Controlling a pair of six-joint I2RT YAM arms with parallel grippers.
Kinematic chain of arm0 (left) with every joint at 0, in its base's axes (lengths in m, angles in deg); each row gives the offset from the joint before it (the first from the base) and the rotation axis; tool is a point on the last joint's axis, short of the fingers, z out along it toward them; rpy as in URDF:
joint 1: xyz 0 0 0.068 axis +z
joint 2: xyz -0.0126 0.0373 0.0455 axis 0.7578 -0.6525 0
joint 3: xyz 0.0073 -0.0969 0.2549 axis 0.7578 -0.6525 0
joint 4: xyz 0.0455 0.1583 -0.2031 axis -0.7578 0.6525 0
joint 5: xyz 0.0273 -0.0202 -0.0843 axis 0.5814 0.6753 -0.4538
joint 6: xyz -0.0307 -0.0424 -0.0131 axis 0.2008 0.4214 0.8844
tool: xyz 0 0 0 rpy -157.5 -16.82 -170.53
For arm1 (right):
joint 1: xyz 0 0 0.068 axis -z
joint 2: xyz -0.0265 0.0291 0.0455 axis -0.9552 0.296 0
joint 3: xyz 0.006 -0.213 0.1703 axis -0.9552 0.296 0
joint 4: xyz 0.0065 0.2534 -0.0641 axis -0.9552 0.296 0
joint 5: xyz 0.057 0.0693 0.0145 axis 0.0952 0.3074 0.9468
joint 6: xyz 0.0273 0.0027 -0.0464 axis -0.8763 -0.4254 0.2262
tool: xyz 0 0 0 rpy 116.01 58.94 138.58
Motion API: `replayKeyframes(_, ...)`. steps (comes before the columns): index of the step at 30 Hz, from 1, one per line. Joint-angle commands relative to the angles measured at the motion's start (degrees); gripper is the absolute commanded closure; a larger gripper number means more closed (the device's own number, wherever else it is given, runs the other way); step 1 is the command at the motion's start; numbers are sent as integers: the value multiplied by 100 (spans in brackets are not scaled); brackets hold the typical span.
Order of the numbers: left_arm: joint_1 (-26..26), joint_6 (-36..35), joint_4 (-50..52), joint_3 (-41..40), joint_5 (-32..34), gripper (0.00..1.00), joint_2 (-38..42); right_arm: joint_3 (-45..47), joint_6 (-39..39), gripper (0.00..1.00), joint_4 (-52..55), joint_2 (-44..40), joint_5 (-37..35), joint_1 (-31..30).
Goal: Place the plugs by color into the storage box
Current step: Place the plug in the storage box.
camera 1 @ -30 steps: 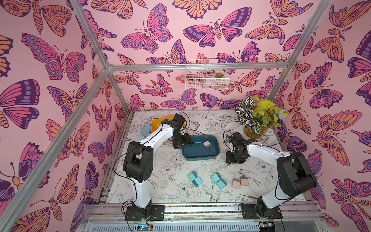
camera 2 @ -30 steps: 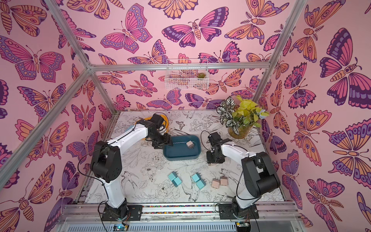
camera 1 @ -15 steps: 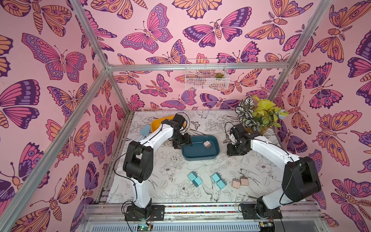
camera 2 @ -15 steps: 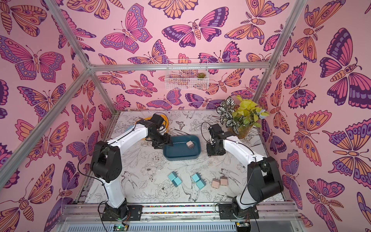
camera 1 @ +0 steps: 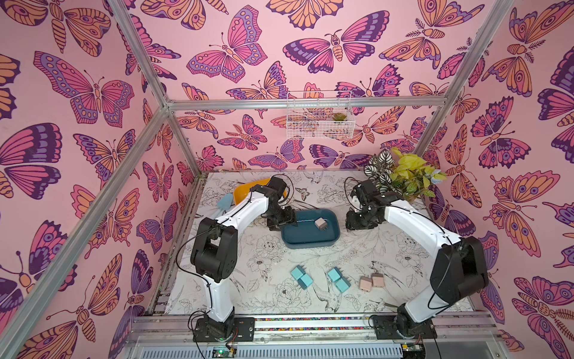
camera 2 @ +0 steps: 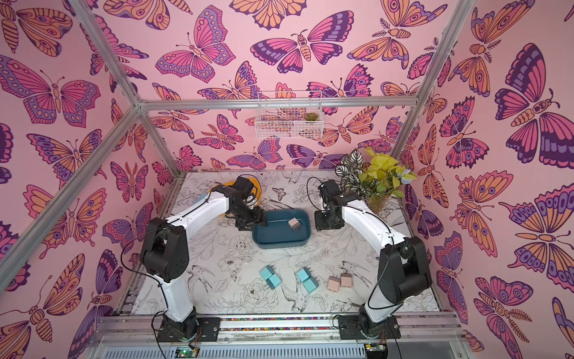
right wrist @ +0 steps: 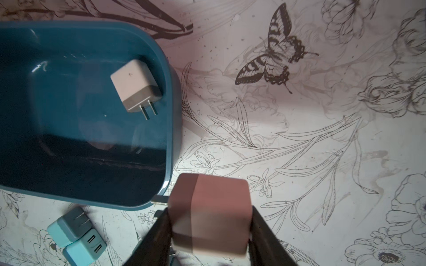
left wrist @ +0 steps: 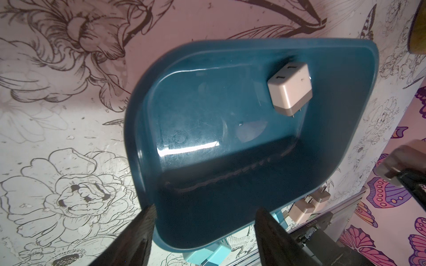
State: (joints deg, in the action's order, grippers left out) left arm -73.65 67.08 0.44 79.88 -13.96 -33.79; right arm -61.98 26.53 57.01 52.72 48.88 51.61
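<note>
The dark teal storage box (camera 1: 310, 245) (camera 2: 281, 245) lies mid-table with one pink plug (camera 1: 320, 223) (left wrist: 290, 88) (right wrist: 134, 85) inside. My right gripper (right wrist: 209, 230) (camera 1: 360, 222) hovers just off the box's right end, shut on a second pink plug (right wrist: 209, 214). At the box's left end my left gripper (left wrist: 205, 230) (camera 1: 279, 220) is open, and the box's rim (left wrist: 143, 129) shows between its fingers. Nearer the front lie two pairs of teal plugs (camera 1: 301, 276) (camera 1: 338, 279) (right wrist: 76, 237) and a pair of pink plugs (camera 1: 371, 282) (camera 2: 340, 282).
An orange tray (camera 1: 245, 191) and a pale blue scoop tool (camera 1: 225, 202) lie at the back left behind my left arm. A potted plant (camera 1: 400, 177) stands at the back right, close to my right wrist. A wire basket (camera 1: 320, 119) hangs on the back wall.
My right arm has stretched out and carried the pink plug a little farther back beside the box's right end. The left arm has not moved.
</note>
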Motion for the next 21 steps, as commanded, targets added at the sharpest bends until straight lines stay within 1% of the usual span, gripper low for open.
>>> replayKeyframes(1,39,-13,181,-4,1,29,-37,-111,-94,52,56,90,128,-128)
replayKeyframes(6,43,5,180,-9,20,29,-11,-582,-208,52,96,330,135,-494)
replayKeyframes(13,48,14,180,-23,52,29,40,-1271,-271,52,-15,1164,227,-1060)
replayKeyframes(21,108,29,186,-223,120,29,255,-1765,-148,52,-246,2275,313,-1167)
